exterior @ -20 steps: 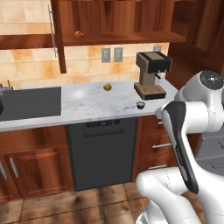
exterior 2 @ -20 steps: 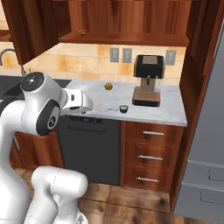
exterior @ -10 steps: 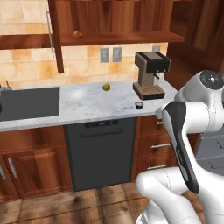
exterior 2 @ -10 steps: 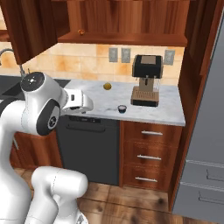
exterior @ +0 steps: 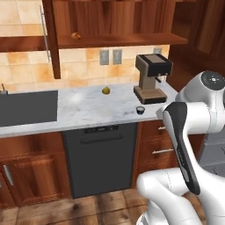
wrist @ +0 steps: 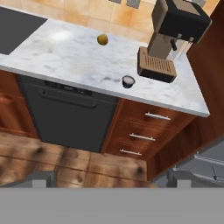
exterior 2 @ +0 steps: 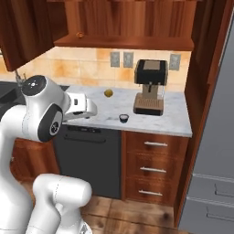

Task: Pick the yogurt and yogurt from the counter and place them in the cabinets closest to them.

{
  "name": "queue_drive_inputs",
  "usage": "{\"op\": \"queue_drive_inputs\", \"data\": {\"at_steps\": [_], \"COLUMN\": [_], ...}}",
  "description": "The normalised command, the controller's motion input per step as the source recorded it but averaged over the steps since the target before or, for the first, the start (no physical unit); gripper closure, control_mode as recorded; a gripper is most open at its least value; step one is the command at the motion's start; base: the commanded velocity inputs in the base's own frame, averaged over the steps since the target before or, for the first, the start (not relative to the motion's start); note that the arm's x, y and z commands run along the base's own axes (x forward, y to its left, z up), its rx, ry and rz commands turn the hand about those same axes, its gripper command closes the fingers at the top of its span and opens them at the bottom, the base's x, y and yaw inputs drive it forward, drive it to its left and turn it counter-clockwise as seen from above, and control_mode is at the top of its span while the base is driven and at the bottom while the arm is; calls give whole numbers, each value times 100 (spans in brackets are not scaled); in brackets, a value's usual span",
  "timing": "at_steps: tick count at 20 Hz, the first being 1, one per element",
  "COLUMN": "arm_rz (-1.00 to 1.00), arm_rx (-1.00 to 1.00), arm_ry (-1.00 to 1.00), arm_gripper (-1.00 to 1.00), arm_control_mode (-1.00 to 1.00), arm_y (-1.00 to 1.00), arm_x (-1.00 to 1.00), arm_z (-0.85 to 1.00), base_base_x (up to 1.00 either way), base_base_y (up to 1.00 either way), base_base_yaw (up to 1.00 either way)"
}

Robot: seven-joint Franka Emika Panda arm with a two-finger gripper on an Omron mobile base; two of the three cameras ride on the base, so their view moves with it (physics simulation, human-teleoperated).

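One yogurt (exterior: 140, 110) (exterior 2: 124, 118) (wrist: 127, 81), a tiny dark cup with a light top, stands on the marble counter (exterior: 83, 110) (exterior 2: 173, 121) (wrist: 65, 57) near its front edge, left of the coffee machine. My gripper (wrist: 110, 180) is open and empty, its fingertips (wrist: 38, 178) spread wide. It hovers out in front of the counter, well short of the cup. In the right base view the white hand (exterior 2: 82, 106) sits left of the yogurt. Above, the wall cabinets (exterior: 114, 26) (exterior 2: 128, 23) stand open, showing a wooden inner shelf.
A yellow-brown ball (exterior: 106, 90) (exterior 2: 108, 93) (wrist: 102, 39) lies mid-counter. The coffee machine (exterior: 151, 77) (exterior 2: 150, 87) (wrist: 170, 37) stands at the right end. A small brown cookie (exterior: 75, 36) (exterior 2: 80, 34) is on the cabinet shelf. A dark dishwasher (wrist: 65, 116) and drawers (wrist: 144, 131) sit below.
The whole picture has drifted slightly, so the camera moved a little. The things on the counter keep their places and the gripper stays open.
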Motion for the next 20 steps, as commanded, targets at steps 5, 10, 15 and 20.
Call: {"op": "queue_drive_inputs", "data": {"at_steps": [5, 10, 15, 20], "arm_rz": [0, 0, 0, 0], "arm_rx": [0, 0, 0, 0], "arm_ry": [0, 0, 0, 0], "arm_gripper": [-100, -100, -100, -100], "arm_control_mode": [100, 100, 100, 100], "arm_y": [0, 0, 0, 0], "arm_x": [0, 0, 0, 0], "arm_z": [0, 0, 0, 0], "base_base_x": [53, 55, 49, 45], "base_base_y": [-12, -13, -20, -21], "base_base_yaw": [0, 0, -2, -2]}}
